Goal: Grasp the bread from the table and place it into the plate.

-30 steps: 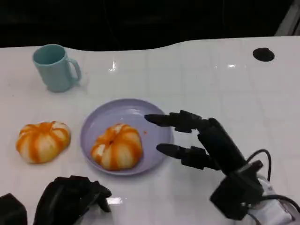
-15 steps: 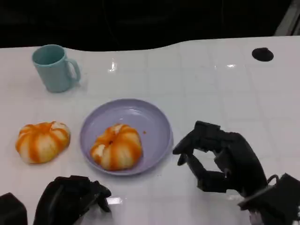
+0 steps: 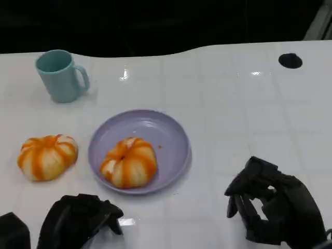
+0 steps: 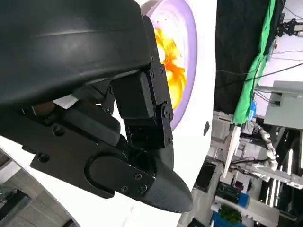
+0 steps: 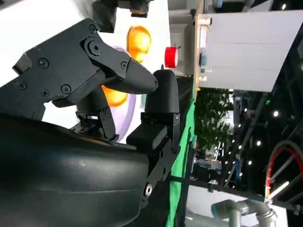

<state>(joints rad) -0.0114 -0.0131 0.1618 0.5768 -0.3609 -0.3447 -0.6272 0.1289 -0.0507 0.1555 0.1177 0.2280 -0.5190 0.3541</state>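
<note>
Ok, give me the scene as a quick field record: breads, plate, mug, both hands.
bread in plate: sits on the near-left part of the purple plate
bread on table: left of the plate, on the white table
mug: teal, upright, far left
right hand: near right, fingers curled, holding nothing
left hand: near left edge, fingers curled, holding nothing
</note>
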